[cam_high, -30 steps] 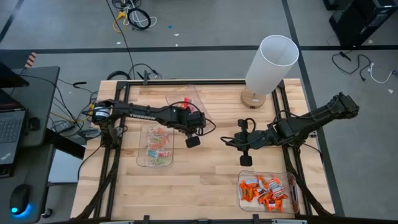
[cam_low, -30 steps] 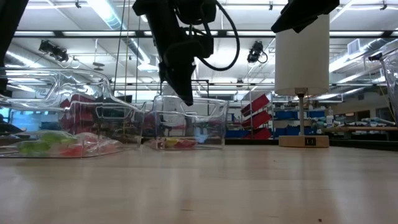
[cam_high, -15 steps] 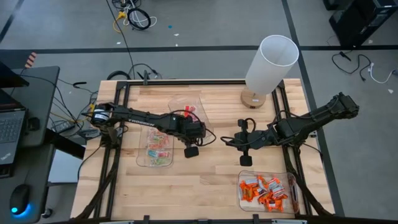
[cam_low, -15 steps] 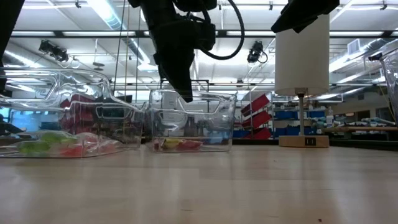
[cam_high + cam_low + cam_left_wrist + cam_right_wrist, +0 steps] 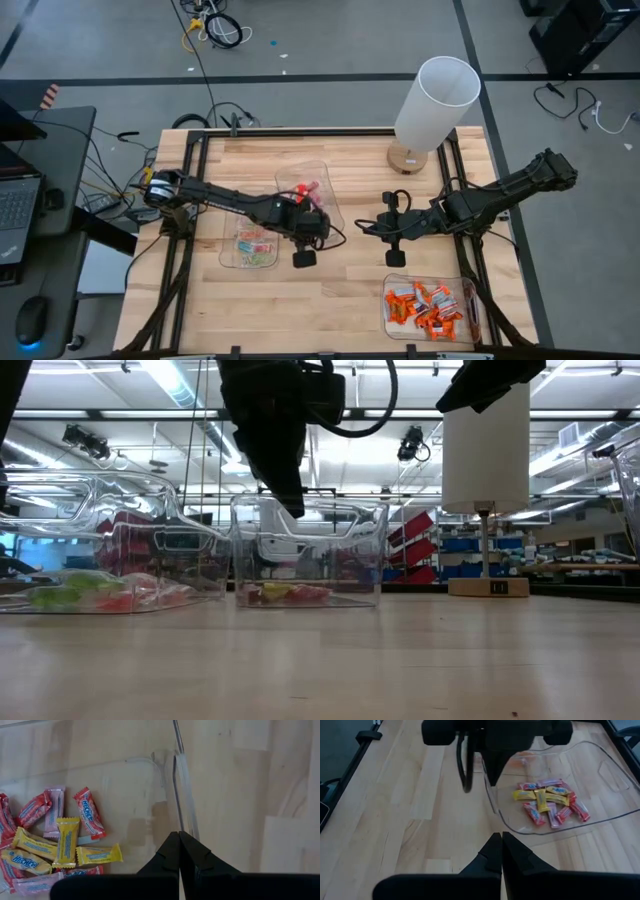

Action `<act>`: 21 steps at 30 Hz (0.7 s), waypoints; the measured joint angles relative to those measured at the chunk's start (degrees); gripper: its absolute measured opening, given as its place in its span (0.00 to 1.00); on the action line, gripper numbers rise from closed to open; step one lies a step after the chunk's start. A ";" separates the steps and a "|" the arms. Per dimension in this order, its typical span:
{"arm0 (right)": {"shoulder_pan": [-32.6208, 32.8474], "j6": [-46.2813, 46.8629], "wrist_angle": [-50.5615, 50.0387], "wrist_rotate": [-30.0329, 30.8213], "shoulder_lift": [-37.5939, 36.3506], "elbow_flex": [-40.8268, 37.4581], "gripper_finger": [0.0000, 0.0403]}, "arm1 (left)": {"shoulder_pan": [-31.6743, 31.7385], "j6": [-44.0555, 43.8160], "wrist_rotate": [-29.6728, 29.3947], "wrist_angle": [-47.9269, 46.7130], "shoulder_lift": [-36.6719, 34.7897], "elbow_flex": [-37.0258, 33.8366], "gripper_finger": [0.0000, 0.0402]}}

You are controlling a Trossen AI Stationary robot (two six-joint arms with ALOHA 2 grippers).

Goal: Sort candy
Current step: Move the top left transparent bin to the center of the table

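left wrist view is showing my left end effector (image 5: 179, 836) with its fingers pressed together, pinching the thin wall of a clear bin (image 5: 176, 795). i am seeing pink, red and yellow candy (image 5: 60, 842) lying inside that bin, near the pinched wall. high view is putting the same bin (image 5: 325, 205) near the middle of the tabletop (image 5: 340, 290), on the lamp's (image 5: 430, 105) left-arm side, with the left end effector (image 5: 303, 258) sitting at the bin's edge farthest from the lamp. just beside it, away from the lamp, a second clear bin (image 5: 228, 255) is holding green and red candy (image 5: 255, 247). a third bin (image 5: 385, 315) with orange candy (image 5: 428, 305) is sitting at the tabletop edge well apart from the lamp base. my right end effector (image 5: 394, 258) is hanging over bare wood between the lamp and the orange bin, fingers pressed together and holding nothing.
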 joint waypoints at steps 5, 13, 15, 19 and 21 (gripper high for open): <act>0.01 0.00 0.02 0.00 0.00 0.00 0.00 | -0.86 0.00 0.00 -0.01 -0.02 0.00 0.00; 0.00 0.00 0.02 0.00 0.00 0.00 0.00 | -2.42 -0.07 3.56 0.02 -0.02 0.02 0.00; 0.01 0.00 0.02 0.00 0.00 0.00 0.00 | -2.94 -0.09 3.63 0.01 -0.02 0.02 0.00; 0.01 0.00 0.02 -0.02 0.00 0.00 0.00 | -3.99 -0.32 3.99 -0.15 -0.02 0.02 0.00; 0.01 0.00 0.02 -0.02 0.00 0.00 0.00 | -4.46 -1.46 4.74 -0.58 -0.02 0.02 0.00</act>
